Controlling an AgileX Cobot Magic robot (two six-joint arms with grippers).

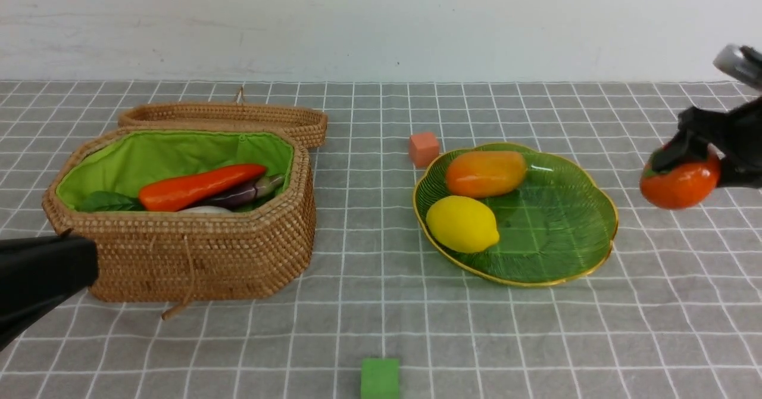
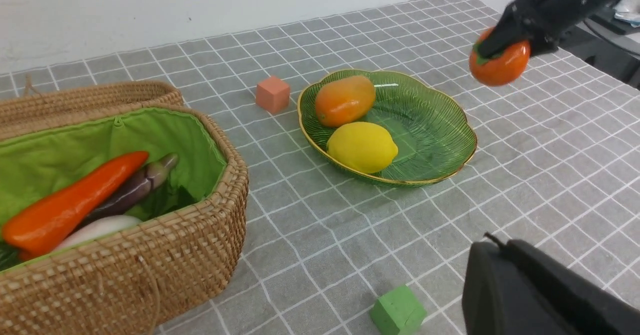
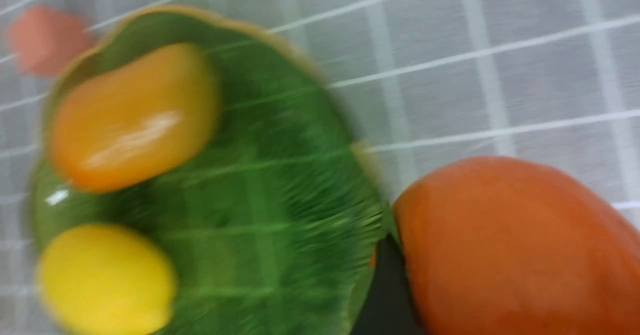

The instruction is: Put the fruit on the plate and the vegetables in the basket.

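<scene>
Front view: the right gripper (image 1: 684,170) hangs above the checked grey tablecloth (image 1: 369,304) with its dark jaws clamped around a round orange persimmon (image 1: 680,183), holding it clear of the cloth just off the right edge of the green glass plate (image 1: 553,232). On that gold-rimmed plate an orange-yellow mango (image 1: 485,173) lies toward the back and a yellow lemon (image 1: 462,223) sits just beside it, nearer the front. Well apart to the left stands the open wicker basket (image 1: 196,256), lid folded behind, its green lining cradling an orange carrot (image 1: 199,186), a dark purple eggplant (image 1: 241,193) and, half hidden, a white radish (image 1: 205,209). A small orange cube (image 1: 423,149) rests just behind the plate; a green cube (image 1: 380,377) sits at the cloth's near edge. Low at the left, by the basket, the left gripper (image 2: 540,290) shows only as a black housing, its jaws shut on nothing.
</scene>
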